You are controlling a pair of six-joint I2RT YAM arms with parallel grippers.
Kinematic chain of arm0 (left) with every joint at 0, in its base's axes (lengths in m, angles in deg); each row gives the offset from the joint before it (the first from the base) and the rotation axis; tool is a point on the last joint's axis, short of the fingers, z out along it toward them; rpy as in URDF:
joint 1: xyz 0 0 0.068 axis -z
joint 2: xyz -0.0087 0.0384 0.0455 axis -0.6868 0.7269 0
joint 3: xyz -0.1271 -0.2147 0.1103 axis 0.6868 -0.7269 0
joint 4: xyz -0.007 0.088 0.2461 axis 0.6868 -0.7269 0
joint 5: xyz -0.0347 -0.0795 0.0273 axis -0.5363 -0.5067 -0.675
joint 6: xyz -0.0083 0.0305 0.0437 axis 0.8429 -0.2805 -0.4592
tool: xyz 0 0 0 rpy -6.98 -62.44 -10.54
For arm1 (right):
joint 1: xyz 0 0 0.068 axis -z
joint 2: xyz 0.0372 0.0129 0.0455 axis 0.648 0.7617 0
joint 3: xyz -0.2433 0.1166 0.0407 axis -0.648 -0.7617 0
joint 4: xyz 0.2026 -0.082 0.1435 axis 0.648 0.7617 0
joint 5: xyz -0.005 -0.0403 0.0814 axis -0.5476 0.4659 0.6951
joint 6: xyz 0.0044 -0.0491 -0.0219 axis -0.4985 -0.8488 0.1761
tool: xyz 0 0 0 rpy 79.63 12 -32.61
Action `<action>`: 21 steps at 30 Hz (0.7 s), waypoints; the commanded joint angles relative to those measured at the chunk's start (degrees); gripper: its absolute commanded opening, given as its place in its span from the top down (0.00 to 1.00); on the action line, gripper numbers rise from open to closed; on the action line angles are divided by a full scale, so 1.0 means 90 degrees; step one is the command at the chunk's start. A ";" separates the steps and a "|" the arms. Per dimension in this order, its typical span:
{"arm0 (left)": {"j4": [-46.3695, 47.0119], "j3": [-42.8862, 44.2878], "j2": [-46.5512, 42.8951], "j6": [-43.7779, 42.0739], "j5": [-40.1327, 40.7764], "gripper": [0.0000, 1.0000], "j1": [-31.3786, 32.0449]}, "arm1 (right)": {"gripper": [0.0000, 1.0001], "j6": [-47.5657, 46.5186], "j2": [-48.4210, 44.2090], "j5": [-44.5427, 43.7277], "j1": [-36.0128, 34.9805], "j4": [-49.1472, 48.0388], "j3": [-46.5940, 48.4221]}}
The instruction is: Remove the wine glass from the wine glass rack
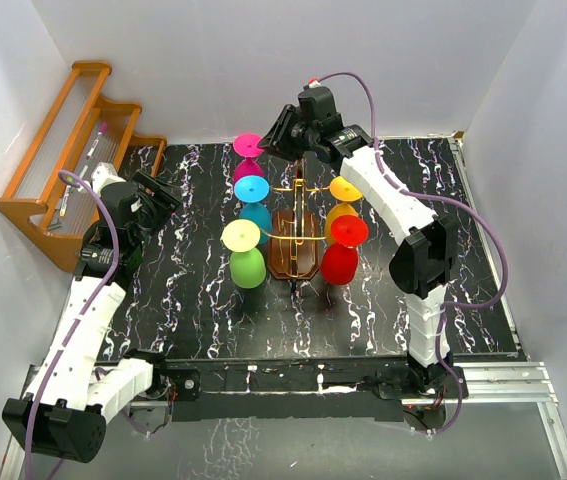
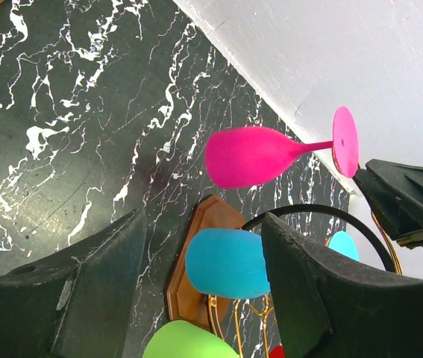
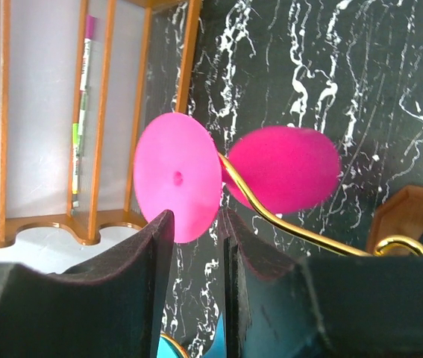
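The pink wine glass (image 1: 248, 148) hangs bowl-down on the far end of the wine glass rack (image 1: 295, 255), which stands mid-worktop (image 1: 443, 300). The right hand (image 3: 196, 231) is right at the glass's foot disc, narrowly parted, not clamped on it. Over by the left edge, the left hand (image 1: 163, 192) hovers, spread wide apart.

the stem of the pink wine glass (image 3: 282, 168) shows between its bowl and foot.
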 commanded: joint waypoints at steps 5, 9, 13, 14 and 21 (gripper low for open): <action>0.0010 -0.0068 -0.0051 -0.0025 -0.0010 0.39 0.0013 | 0.67 0.0002 -0.0200 -0.0220 -0.0033 -0.0012 0.0037; -0.0018 -0.0079 -0.0078 -0.0028 0.0012 0.39 0.0009 | 0.67 -0.0033 -0.0177 -0.0202 -0.0031 -0.0124 0.0017; -0.0029 -0.0111 -0.0106 -0.0045 0.0036 0.39 0.0013 | 0.67 -0.0074 -0.0152 -0.0191 -0.0029 -0.0286 0.0031; -0.0029 -0.0116 -0.0114 -0.0045 0.0039 0.39 0.0014 | 0.67 -0.0083 -0.0154 -0.0187 -0.0030 -0.0318 0.0036; -0.0029 -0.0139 -0.0113 -0.0008 0.0019 0.39 0.0014 | 0.67 -0.0072 -0.0249 0.0005 -0.0028 -0.0901 -0.0178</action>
